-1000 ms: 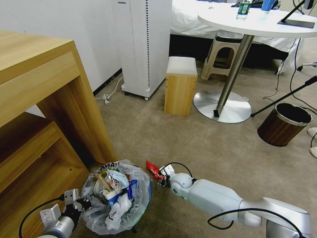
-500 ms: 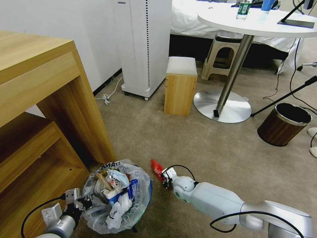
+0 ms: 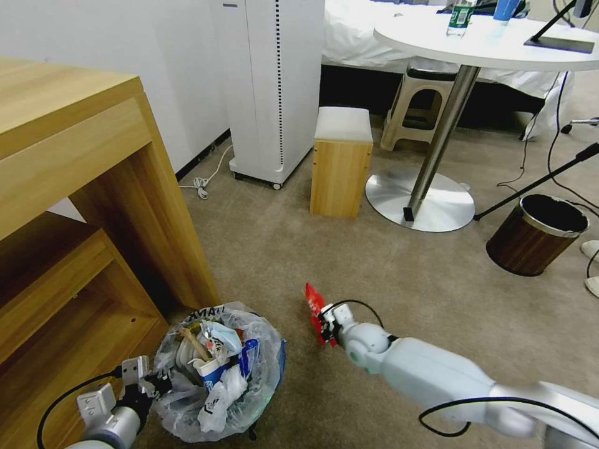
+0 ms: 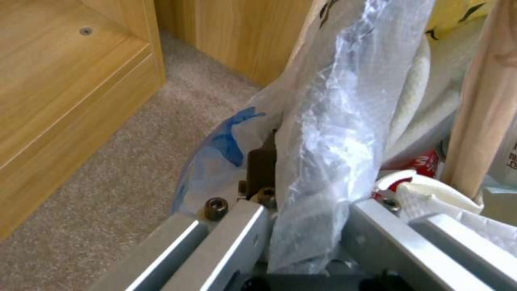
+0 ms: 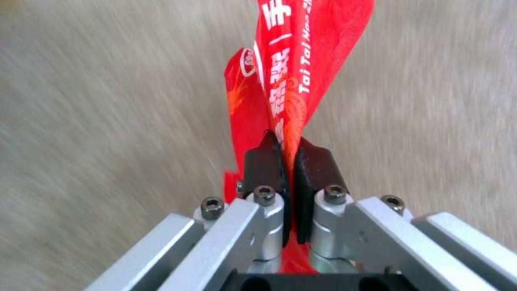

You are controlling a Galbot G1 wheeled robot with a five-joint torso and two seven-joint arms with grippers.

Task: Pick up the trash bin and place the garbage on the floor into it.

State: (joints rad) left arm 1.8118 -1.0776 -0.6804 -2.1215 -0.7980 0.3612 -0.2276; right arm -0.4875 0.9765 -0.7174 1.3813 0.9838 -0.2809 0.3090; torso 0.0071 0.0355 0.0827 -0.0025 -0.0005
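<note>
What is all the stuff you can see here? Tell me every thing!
trash bin: one, clear bag, full of litter, on the carpet by the desk
red wrapper: one, pinched above the carpet
wooden desk: one, tan, left
white appliance: one, by the wall
wooden stool: one, white top
round table: one, white, far right
brown bin: one, right
carpet: beige
left pincer: clamped on the trash bin's rim
right pincer: shut on the red wrapper
</note>
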